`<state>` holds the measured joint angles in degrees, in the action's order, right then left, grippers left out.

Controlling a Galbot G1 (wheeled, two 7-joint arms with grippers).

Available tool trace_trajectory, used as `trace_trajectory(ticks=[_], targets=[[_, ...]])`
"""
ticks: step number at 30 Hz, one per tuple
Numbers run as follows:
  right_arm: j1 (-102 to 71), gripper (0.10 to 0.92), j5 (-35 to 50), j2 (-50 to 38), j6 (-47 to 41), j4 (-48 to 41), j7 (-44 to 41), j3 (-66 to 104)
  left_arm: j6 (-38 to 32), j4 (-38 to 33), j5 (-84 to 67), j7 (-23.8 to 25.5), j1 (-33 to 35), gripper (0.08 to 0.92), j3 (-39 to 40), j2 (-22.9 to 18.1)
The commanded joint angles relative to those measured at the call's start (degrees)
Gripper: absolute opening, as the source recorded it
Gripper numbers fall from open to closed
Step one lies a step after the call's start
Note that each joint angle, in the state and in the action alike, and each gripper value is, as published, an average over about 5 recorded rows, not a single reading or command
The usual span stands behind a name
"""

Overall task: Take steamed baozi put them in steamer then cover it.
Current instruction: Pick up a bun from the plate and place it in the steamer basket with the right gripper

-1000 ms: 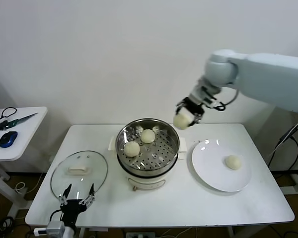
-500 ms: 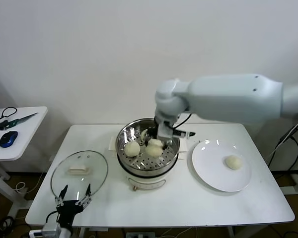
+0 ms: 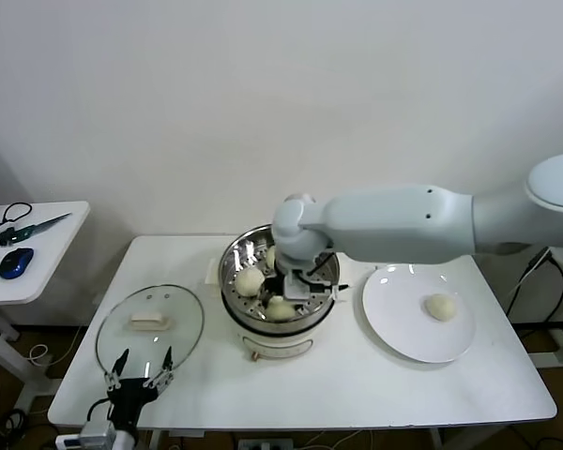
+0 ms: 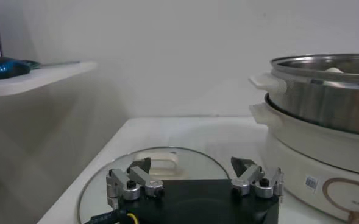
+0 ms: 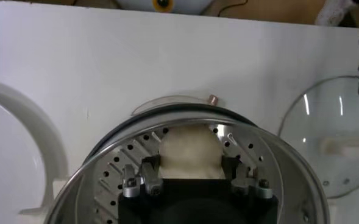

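Lowered into steamer (image 3: 280, 281), right hand (image 5: 191, 175) grips baozi (image 5: 189, 153).

Shiny perforated steel steamer (image 3: 280, 281)

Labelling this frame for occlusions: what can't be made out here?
- Head view: the right claw inside the round shiny steel steamer is covered by its own arm; its grip is unreadable there.
- Head view: the far off-white bun is half hidden by that arm.
- Right wrist view: the held round off-white bun has its near side hidden by the claw.
- Left wrist view: the clear glass lid is partly blocked by the left claw.
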<state>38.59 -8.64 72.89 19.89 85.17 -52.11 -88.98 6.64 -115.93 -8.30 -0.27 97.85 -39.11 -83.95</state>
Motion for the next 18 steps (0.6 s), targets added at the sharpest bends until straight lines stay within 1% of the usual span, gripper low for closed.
trace_trajectory(ticks=[1,4,6,9,13,16,18], targets=[[-2.3,0.677,-2.03,0.97,0.53,-2.35,1.32,0.44,-0.02,0.03,-0.05,-0.01,0.03,0.823,0.0,0.03],[-0.99,0.722,1.18,0.47,1.02,-2.32,1.41,1.04,-0.15,0.08,-0.09,-0.05,0.11,0.823,-0.09,0.06],[1.0,0.769,4.4,-0.34,1.48,-2.27,0.74,1.53,-0.21,0.09,-0.1,-0.08,0.12,0.823,-0.13,0.07],[5.72,0.813,9.94,-3.09,2.24,-2.42,-1.41,1.84,-0.2,0.07,-0.09,-0.1,0.05,0.823,-0.14,0.06],[13.76,0.822,18.5,-9.38,2.36,-4.02,-5.79,-0.76,-0.1,-0.01,-0.02,-0.1,-0.05,0.823,-0.09,-0.01],[21.15,0.823,27.83,-15.41,-1.36,-6.31,-10.31,-7.75,0.02,-0.17,-0.03,-0.08,-0.09,0.823,-0.09,-0.01],[25.03,0.823,33.74,-20.01,-5.77,-8.0,-12.63,-12.99,0.15,-0.31,-0.11,-0.05,-0.14,0.823,-0.1,0.04]])
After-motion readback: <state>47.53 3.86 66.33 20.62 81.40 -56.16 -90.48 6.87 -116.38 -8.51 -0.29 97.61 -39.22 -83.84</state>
